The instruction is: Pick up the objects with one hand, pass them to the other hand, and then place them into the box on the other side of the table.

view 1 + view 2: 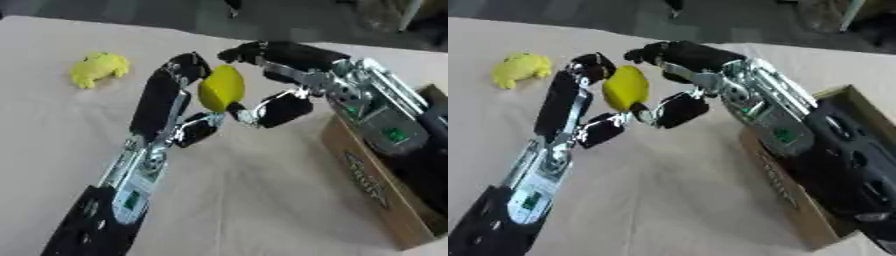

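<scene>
Midway — yellow object [220, 89] passing between hands
Left robot hand [166, 102] pinches it, right robot hand [284, 75] still open around it, above the bench [262, 200] — handover before the box [372, 187].

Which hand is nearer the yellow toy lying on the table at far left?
Left. The left hand is just to the right of the yellow toy, holding a yellow oval object beside the open right hand, which is farther right, above the box.
</scene>
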Robot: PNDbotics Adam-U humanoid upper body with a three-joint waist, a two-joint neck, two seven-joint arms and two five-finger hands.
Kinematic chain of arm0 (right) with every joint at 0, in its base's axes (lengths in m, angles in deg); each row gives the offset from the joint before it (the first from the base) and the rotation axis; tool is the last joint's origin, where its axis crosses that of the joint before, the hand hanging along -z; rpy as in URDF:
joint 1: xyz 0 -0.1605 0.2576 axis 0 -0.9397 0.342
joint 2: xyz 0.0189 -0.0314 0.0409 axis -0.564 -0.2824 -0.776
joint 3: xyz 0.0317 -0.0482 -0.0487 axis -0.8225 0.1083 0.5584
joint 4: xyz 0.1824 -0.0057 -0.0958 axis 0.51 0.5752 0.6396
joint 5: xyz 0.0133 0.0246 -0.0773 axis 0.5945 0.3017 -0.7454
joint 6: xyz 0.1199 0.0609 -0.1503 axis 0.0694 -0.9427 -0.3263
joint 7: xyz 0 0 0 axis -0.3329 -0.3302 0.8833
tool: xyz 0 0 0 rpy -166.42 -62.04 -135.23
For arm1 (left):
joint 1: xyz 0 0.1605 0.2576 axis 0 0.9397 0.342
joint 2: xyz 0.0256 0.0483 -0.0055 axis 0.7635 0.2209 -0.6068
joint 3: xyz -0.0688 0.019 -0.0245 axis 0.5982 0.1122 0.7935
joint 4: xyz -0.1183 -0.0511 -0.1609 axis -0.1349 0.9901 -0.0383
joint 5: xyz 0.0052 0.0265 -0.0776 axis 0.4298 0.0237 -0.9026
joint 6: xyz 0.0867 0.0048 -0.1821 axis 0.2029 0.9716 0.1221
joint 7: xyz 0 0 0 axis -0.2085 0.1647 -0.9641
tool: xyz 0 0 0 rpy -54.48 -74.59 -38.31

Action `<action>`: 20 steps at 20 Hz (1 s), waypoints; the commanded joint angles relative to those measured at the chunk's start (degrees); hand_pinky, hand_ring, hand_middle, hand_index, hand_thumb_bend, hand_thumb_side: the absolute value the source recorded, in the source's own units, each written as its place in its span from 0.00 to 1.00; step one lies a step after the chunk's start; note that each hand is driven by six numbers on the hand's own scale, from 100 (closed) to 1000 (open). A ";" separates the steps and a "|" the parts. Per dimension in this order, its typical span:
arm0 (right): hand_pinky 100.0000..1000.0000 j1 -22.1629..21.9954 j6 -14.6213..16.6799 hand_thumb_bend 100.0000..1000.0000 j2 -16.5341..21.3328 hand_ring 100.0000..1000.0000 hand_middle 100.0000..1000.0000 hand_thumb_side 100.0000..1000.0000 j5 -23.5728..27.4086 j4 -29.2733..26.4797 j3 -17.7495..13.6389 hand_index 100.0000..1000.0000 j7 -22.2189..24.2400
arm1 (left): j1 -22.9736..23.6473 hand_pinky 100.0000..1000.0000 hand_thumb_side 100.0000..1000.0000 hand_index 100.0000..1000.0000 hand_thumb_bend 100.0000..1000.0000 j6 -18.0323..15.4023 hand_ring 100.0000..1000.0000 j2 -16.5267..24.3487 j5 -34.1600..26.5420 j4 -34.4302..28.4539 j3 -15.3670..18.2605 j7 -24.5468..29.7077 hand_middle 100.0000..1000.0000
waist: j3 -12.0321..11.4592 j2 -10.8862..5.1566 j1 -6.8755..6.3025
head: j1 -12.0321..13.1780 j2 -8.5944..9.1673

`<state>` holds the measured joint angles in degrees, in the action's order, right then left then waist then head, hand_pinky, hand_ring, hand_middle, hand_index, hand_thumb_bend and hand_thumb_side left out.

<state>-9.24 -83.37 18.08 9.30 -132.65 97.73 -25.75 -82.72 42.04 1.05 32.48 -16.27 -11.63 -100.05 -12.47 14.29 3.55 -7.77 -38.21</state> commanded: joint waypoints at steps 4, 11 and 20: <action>0.93 1.15 0.11 0.17 0.34 0.90 0.86 0.45 0.45 -0.02 -0.39 1.00 -0.21 | -1.24 0.50 0.00 0.42 0.06 -0.11 0.51 -0.71 0.47 -0.79 0.00 -0.34 0.45 | 0.05 -0.74 -0.22 | -0.47 -0.20; 0.92 0.84 0.77 0.11 0.65 0.87 0.75 0.43 0.74 0.13 -0.55 0.92 0.00 | -1.46 0.50 0.00 0.42 0.07 -0.30 0.51 -0.78 1.11 -0.87 -0.04 -0.29 0.46 | 0.12 -0.70 -0.26 | -0.40 -0.23; 0.90 0.63 -1.31 0.00 0.69 0.82 0.64 0.27 3.46 0.63 -0.59 0.82 -2.17 | -1.67 0.50 0.00 0.42 0.08 -0.67 0.51 -0.97 1.99 -0.99 -0.09 -0.52 0.46 | 0.10 -0.71 -0.17 | -0.62 -0.15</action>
<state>-9.31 -84.38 18.06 12.26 -131.91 97.72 -27.35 -83.12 41.70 0.58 34.26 -16.27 -11.63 -100.39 -12.44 14.43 3.55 -8.21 -38.49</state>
